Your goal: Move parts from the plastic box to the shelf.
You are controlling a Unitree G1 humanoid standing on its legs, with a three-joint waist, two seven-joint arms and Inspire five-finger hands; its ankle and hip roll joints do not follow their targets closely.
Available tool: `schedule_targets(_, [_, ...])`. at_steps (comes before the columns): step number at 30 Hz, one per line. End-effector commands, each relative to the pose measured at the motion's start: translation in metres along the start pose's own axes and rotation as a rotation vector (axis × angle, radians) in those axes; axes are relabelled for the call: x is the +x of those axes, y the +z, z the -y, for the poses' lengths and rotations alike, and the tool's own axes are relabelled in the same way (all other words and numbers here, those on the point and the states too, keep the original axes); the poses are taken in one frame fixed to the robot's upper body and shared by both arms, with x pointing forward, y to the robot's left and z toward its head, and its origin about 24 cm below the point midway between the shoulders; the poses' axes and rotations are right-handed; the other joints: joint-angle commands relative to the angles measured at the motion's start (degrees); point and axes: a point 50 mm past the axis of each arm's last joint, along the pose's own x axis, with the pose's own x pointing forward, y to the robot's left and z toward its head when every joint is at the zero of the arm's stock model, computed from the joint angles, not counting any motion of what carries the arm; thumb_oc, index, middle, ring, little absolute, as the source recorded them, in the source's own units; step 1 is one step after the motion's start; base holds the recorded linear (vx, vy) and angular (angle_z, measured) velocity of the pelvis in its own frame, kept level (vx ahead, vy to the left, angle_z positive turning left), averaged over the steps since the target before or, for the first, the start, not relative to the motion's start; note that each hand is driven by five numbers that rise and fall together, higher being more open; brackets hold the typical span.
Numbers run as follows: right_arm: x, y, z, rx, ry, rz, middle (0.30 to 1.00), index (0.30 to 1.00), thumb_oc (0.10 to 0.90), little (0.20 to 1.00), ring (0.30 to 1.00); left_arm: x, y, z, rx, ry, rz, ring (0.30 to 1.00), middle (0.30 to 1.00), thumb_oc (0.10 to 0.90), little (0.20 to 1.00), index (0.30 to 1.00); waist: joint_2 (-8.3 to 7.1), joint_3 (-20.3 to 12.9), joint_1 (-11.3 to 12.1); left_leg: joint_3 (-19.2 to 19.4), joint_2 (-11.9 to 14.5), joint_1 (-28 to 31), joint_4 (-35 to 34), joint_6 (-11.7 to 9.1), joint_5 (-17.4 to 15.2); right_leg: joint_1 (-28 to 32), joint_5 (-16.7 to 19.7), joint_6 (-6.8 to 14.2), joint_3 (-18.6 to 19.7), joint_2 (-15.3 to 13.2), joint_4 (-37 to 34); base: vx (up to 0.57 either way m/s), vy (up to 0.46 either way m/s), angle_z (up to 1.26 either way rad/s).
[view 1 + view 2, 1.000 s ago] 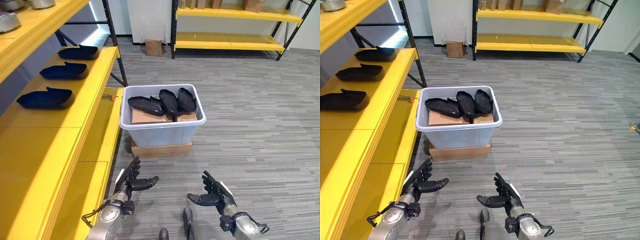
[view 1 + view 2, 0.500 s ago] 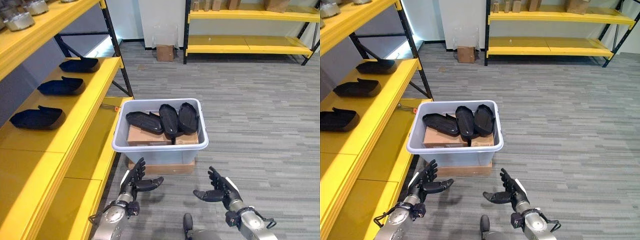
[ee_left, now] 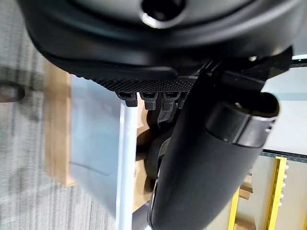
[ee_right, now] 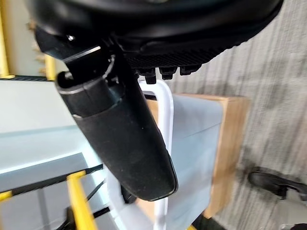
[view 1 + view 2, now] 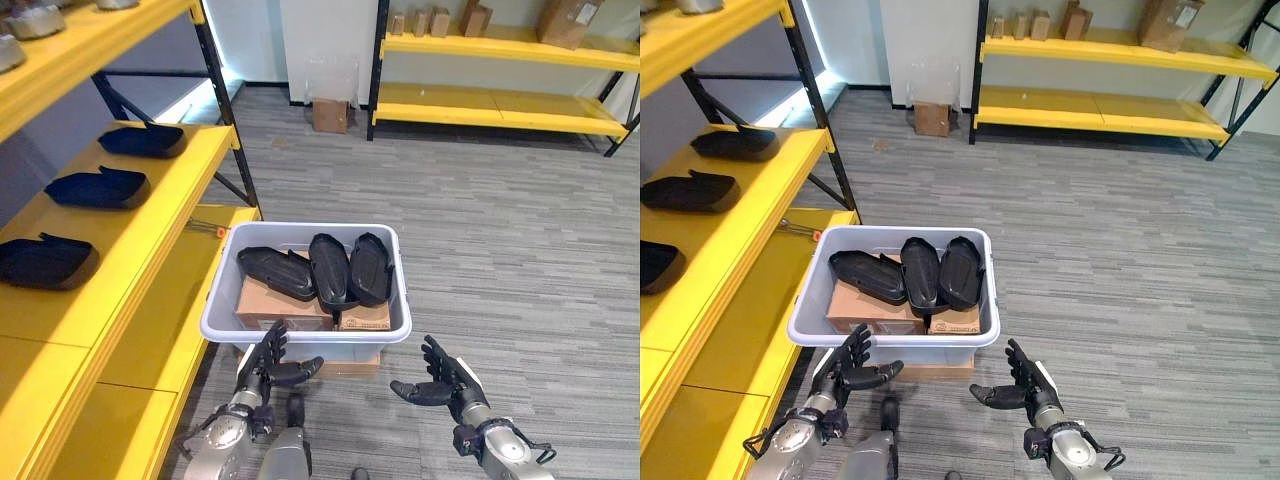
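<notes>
Running along the robot's left side, a big yellow shelf is seen, and three dark parts are already laid on it in a row. Just beside the shelf, a pale plastic box is set on a thick brown cardboard box on the grey floor. Inside the box, cardboard cartons are packed, and three more black parts are laid on top of them, side by side and touching.

Both hands are held low in front of the box. The left hand and the right hand are spread wide, and nothing is held in either one.

Each black part looks like a hard, hollow shell, so it is probably light and stiff, not bendy. Its smooth skin may be slippery. A good grip could be taken across the narrow middle of the nearest part, with the thumb on one long edge.
</notes>
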Motion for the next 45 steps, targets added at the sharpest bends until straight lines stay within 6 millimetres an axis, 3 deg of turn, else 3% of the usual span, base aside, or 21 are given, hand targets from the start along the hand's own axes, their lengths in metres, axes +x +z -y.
schedule_targets(1, [0.001, 0.039, 0.003, -0.016, 0.018, 0.203, 1.000, 1.000, 0.900, 1.000, 1.000, 0.008, 0.050, 0.003, 0.008, -0.033, 0.237, 1.000, 1.000, 0.900, 1.000, 1.000, -0.31, -2.24, 0.60, 0.03, 1.60, 4.80, -2.72, -1.70, 5.88, -2.68, -1.57, 5.28, 0.75, -1.58, 2.77, 0.28, 0.166, -0.26])
schedule_targets(4, [0.001, 0.035, -0.002, -0.002, 0.031, 0.187, 1.000, 1.000, 0.900, 1.000, 1.000, 0.009, 0.050, 0.004, -0.004, -0.032, 0.239, 1.000, 1.000, 0.900, 1.000, 1.000, 0.36, -3.76, 0.21, 0.60, 2.35, 5.88, -2.84, -2.34, 6.31, -1.75, -3.15, 5.34, 1.30, -1.68, 3.36, 0.24, 0.181, -0.38])
schedule_targets(11, [-0.001, 0.031, -0.003, 0.015, 0.030, 0.173, 1.000, 1.000, 0.900, 1.000, 1.000, 0.009, 0.054, 0.001, 0.011, -0.030, 0.252, 1.000, 1.000, 0.900, 1.000, 1.000, -1.01, -5.25, 0.17, 3.56, 0.29, 7.80, -2.14, -0.20, 3.48, -0.42, -3.54, 7.46, 1.32, -5.66, 4.42, 0.19, 0.168, -0.11])
schedule_targets(17, [0.002, 0.038, -0.007, 0.010, 0.048, 0.199, 1.000, 1.000, 0.900, 1.000, 1.000, 0.007, 0.061, -0.006, 0.021, -0.014, 0.273, 1.000, 1.000, 0.900, 1.000, 1.000, -2.31, -6.20, 0.62, 5.29, -2.52, 7.15, 2.89, 2.79, -2.57, -2.15, -1.30, 10.39, 3.16, -9.78, 7.03, 0.15, 0.180, -0.14])
schedule_targets(24, [0.002, 0.043, -0.010, -0.002, 0.060, 0.225, 1.000, 1.000, 0.900, 1.000, 1.000, 0.004, 0.067, -0.007, 0.022, -0.023, 0.302, 1.000, 1.000, 0.900, 1.000, 1.000, -2.47, -6.86, 0.80, 6.44, -4.43, 8.36, 2.97, 4.62, -5.33, -4.07, 1.90, 12.98, 4.09, -12.06, 9.61, 0.08, 0.144, -0.15])
schedule_targets(27, [0.003, 0.047, -0.011, -0.005, 0.067, 0.241, 1.000, 1.000, 0.900, 1.000, 1.000, 0.003, 0.074, -0.006, 0.027, -0.035, 0.330, 1.000, 1.000, 0.900, 1.000, 1.000, -2.19, -6.46, 0.57, 6.32, -5.19, 9.06, 2.85, 5.41, -6.03, -6.18, 3.80, 13.92, 4.63, -12.11, 13.97, 0.03, 0.113, -0.05])
schedule_targets(31, [0.002, 0.058, -0.014, -0.012, 0.084, 0.293, 1.000, 1.000, 0.900, 1.000, 1.000, 0.004, 0.084, -0.004, 0.039, -0.052, 0.371, 1.000, 1.000, 0.900, 1.000, 1.000, -0.56, -4.03, -1.06, 5.94, -5.66, 11.61, 0.39, 6.70, -5.62, -13.05, 8.90, 14.40, 6.19, -10.60, 26.02, -0.02, 0.168, -0.02])
schedule_targets(33, [0.000, 0.061, -0.014, -0.008, 0.088, 0.310, 1.000, 1.000, 0.900, 1.000, 1.000, 0.003, 0.088, -0.002, 0.041, -0.064, 0.384, 1.000, 1.000, 0.900, 1.000, 1.000, 0.34, -3.42, -1.70, 5.52, -5.79, 12.88, -0.85, 6.89, -5.43, -15.15, 8.65, 13.67, 6.30, -10.06, 28.96, 0.04, 0.140, 0.00])
schedule_targets(37, [-0.004, 0.068, -0.016, 0.006, 0.097, 0.352, 1.000, 1.000, 0.900, 1.000, 1.000, -0.001, 0.090, -0.004, 0.038, -0.077, 0.401, 1.000, 1.000, 0.900, 1.000, 1.000, 0.64, -3.07, -1.43, 6.64, -5.38, 14.82, -1.63, 6.67, -6.72, -16.01, 6.31, 12.12, 2.80, -13.55, 23.19, 0.08, 0.026, -0.03])
schedule_targets(38, [-0.006, 0.075, -0.016, 0.002, 0.103, 0.384, 1.000, 1.000, 0.900, 1.000, 1.000, -0.004, 0.094, -0.006, 0.032, -0.075, 0.418, 1.000, 1.000, 0.900, 1.000, 1.000, 0.51, -2.35, -0.80, 7.37, -4.43, 15.12, -1.01, 6.00, -7.75, -16.93, 6.83, 12.51, -0.32, -16.57, 16.55, 0.06, -0.117, -0.38])
schedule_targets(40, [-0.008, 0.085, -0.015, -0.017, 0.112, 0.425, 1.000, 1.000, 0.900, 1.000, 1.000, -0.007, 0.097, -0.009, 0.030, -0.064, 0.437, 1.000, 1.000, 0.900, 1.000, 1.000, -0.28, -1.63, -0.66, 8.13, -3.97, 15.41, 0.11, 5.41, -8.67, -16.93, 9.73, 13.70, -3.59, -19.24, 10.85, 0.03, -0.133, -0.57])
schedule_targets(41, [-0.010, 0.089, -0.015, -0.025, 0.117, 0.443, 1.000, 1.000, 0.900, 1.000, 1.000, -0.008, 0.097, -0.011, 0.031, -0.058, 0.439, 1.000, 1.000, 0.900, 1.000, 1.000, -0.76, -1.59, -0.92, 8.23, -4.12, 15.63, 0.16, 5.20, -8.81, -16.91, 10.96, 14.26, -3.85, -19.67, 9.39, 0.02, -0.135, -0.25])
schedule_targets(45, [-0.024, 0.102, -0.005, -0.039, 0.111, 0.514, 1.000, 1.000, 0.900, 1.000, 1.000, -0.012, 0.097, -0.013, 0.032, -0.059, 0.452, 1.000, 1.000, 0.900, 1.000, 1.000, -2.65, -3.26, -1.46, 8.15, -3.43, 15.55, -0.06, 3.52, -8.43, -12.67, 9.66, 15.29, -4.32, -18.83, 5.14, 0.04, -0.167, 0.24])
